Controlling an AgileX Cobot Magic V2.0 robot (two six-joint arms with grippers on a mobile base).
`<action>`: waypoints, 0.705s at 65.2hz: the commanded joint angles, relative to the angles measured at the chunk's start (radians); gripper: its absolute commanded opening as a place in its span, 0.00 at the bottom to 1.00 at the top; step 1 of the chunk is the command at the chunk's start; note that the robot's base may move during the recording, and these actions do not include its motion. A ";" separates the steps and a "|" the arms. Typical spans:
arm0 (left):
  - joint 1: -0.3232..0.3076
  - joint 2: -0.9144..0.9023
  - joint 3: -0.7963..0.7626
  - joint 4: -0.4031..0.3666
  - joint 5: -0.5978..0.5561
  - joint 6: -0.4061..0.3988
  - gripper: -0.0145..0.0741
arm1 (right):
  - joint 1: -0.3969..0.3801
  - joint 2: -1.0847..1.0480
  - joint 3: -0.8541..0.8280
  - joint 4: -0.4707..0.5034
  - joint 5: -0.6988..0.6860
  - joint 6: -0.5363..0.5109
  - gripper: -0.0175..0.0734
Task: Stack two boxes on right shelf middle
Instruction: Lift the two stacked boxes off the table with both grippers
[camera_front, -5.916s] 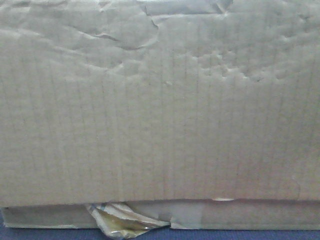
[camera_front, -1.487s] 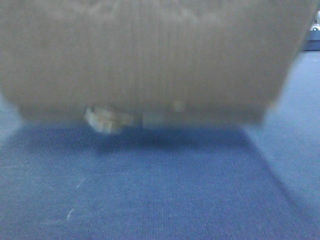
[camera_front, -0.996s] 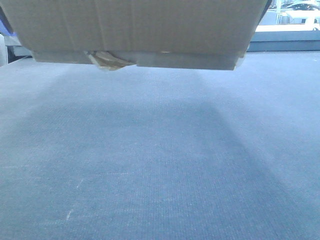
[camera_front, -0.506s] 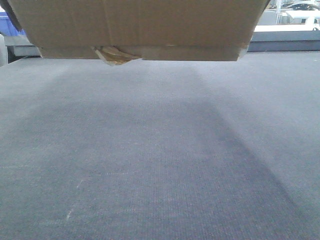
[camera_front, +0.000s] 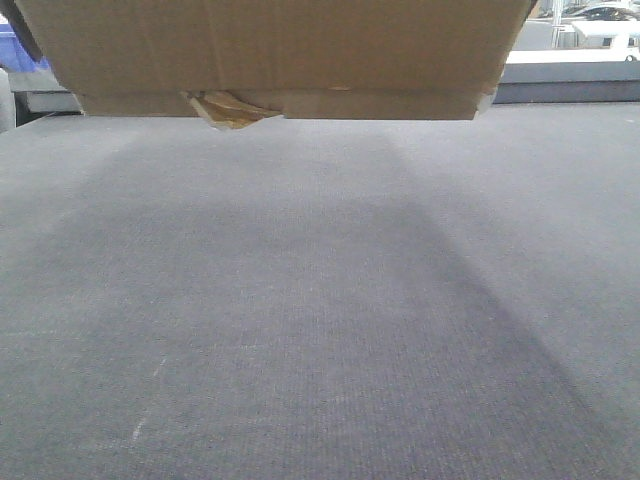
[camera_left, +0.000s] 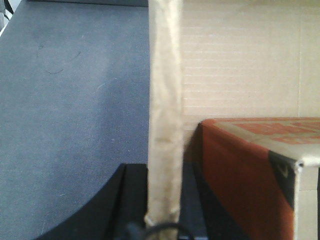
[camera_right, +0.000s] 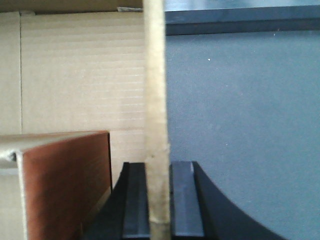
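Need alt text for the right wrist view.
Right gripper clamps the thin upright wall of a plain brown corrugated cardboard box between black fingers. A reddish-brown carton shows left of the wall, grey carpet right.

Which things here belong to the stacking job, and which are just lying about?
Job: tall brown corrugated cardboard box with torn yellowish tape at its bottom; left gripper and right gripper, each clamped on the tall box's wall.
Lying about: blue plastic bin at far left; grey carpet.
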 joint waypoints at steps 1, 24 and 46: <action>0.003 -0.020 -0.013 0.045 -0.035 0.006 0.04 | -0.007 -0.007 -0.016 -0.047 -0.039 -0.032 0.03; 0.003 -0.020 -0.013 0.045 -0.046 0.006 0.04 | -0.007 -0.007 -0.016 -0.047 -0.063 -0.039 0.03; 0.003 -0.020 -0.013 0.045 -0.046 0.006 0.04 | -0.007 -0.007 -0.016 -0.047 -0.159 -0.039 0.03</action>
